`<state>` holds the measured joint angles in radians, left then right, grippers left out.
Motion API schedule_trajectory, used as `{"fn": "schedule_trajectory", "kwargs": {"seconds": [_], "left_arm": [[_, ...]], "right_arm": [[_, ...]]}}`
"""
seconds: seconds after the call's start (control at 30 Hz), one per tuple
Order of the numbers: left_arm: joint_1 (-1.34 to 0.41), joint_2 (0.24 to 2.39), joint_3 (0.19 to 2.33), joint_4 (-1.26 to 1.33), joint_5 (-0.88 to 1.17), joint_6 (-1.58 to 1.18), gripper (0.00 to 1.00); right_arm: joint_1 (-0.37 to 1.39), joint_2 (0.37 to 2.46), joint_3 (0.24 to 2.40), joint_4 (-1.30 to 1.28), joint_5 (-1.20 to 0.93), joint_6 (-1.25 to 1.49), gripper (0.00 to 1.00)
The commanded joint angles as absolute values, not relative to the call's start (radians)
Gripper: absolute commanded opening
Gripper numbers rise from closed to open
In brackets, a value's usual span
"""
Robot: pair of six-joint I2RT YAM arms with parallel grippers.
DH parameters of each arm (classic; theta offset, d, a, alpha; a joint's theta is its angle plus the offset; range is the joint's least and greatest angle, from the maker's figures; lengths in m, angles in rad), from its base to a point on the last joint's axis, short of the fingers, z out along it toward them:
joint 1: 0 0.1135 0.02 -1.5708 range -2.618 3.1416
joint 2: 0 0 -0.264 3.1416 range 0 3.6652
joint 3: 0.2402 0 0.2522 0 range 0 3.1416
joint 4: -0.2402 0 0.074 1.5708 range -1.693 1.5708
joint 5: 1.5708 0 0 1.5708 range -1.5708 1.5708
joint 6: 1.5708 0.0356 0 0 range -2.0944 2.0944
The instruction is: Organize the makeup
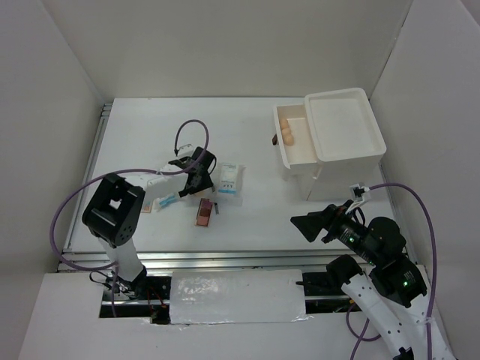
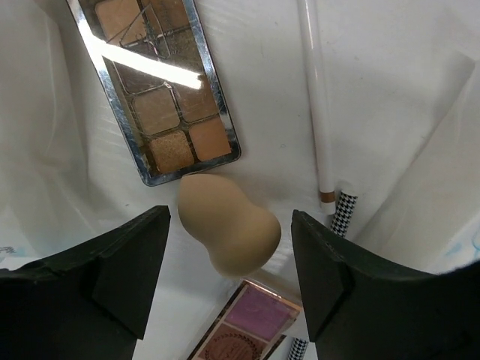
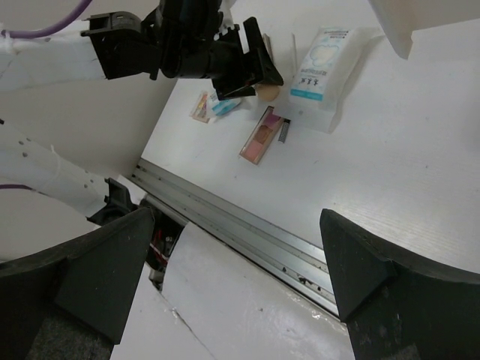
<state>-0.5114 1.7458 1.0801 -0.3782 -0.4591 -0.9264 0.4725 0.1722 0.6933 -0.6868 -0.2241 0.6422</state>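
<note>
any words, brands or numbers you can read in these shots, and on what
Nothing can be read clearly enough to quote.
Print on the front and teal band of the white-and-light-blue packet: too blurred to read.
Round embossed mark on a pan of the pink palette: no letters legible.
No print shows on the brown palette, sponge or white pencil.

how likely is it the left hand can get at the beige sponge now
Probably yes: the left hand is open with a finger on each side of the sponge, nothing covering it. The brown palette and white pencil lie outside the fingers.
</note>
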Motion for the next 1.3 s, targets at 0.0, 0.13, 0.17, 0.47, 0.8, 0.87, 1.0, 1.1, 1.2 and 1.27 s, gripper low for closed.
{"fn": "schedule_trajectory", "kwargs": {"seconds": [0.0,0.13,0.17,0.47,0.8,0.87,1.0,1.1,1.2,1.27], "left_arm": [[-0.506,1.778,1.097,-0.357,-0.453,-0.956,0.78],[-0.506,1.769,1.072,-0.344,-0.449,-0.968,0.51],[-0.506,1.763,1.072,-0.354,-0.456,-0.969,0.41],[-0.616,1.482,1.132,-0.457,-0.566,-0.921,0.16],[-0.704,1.485,1.406,-0.04,-0.097,-0.687,0.21],[-0.726,1.552,1.529,-0.009,-0.045,-0.672,0.22],[-0.753,1.759,1.727,0.017,0.023,-0.658,0.27],[-0.765,1.89,1.905,-0.03,0.046,-0.67,0.32],[-0.785,2.035,2.037,-0.084,0.06,-0.667,0.39],[-0.793,2.087,2.148,-0.138,0.037,-0.655,0.57]], "right_arm": [[0.469,0.17,0.692,-0.647,-0.215,0.63,1.0],[0.469,0.167,0.695,-0.652,-0.209,0.629,1.0],[0.466,0.167,0.698,-0.653,-0.209,0.629,1.0],[0.469,0.17,0.7,-0.649,-0.207,0.629,1.0],[0.471,0.167,0.75,-0.655,-0.187,0.641,1.0],[0.466,0.164,0.768,-0.673,-0.186,0.637,1.0],[0.469,0.158,0.805,-0.71,-0.164,0.626,1.0],[0.469,0.152,0.825,-0.744,-0.146,0.609,1.0],[0.469,0.156,0.847,-0.755,-0.135,0.598,1.0],[0.469,0.161,0.848,-0.755,-0.132,0.597,1.0]]}}
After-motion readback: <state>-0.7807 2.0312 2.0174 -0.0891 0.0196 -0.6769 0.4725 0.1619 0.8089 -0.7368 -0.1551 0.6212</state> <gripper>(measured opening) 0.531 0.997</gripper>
